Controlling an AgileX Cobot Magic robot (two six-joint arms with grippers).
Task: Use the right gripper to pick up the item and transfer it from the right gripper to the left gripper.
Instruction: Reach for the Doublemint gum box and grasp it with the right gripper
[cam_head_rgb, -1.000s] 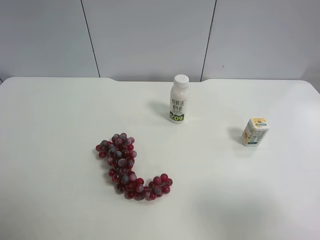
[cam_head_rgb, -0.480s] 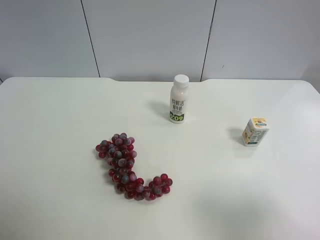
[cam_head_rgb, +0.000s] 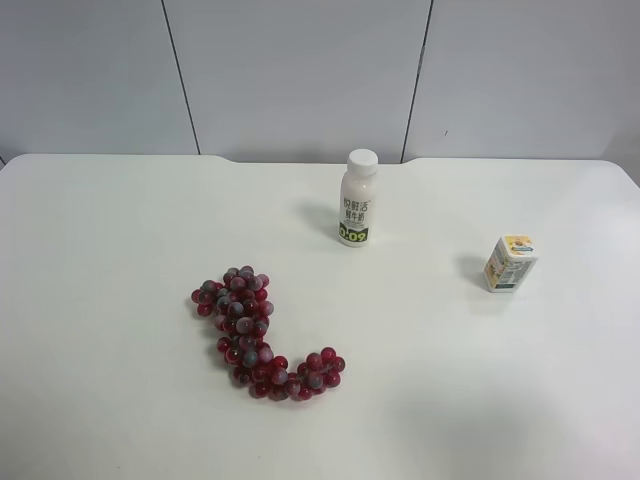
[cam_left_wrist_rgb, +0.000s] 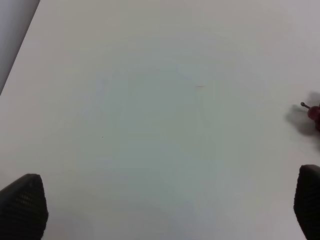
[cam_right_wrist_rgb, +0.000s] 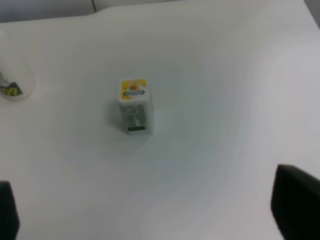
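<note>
Nothing has moved in the last second: the carton (cam_head_rgb: 510, 264) stands upright on the bench (cam_head_rgb: 120, 300), ahead of my right pincer (cam_right_wrist_rgb: 152, 212), untouched. This one and my left pincer (cam_left_wrist_rgb: 165, 205) both gape wide, empty; the pick-up is not yet begun

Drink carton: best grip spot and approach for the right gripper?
Probably mid-body, across the two flat side faces, coming down from above: the drink carton stands upright and alone, nothing crowding it. The right gripper is open.
</note>
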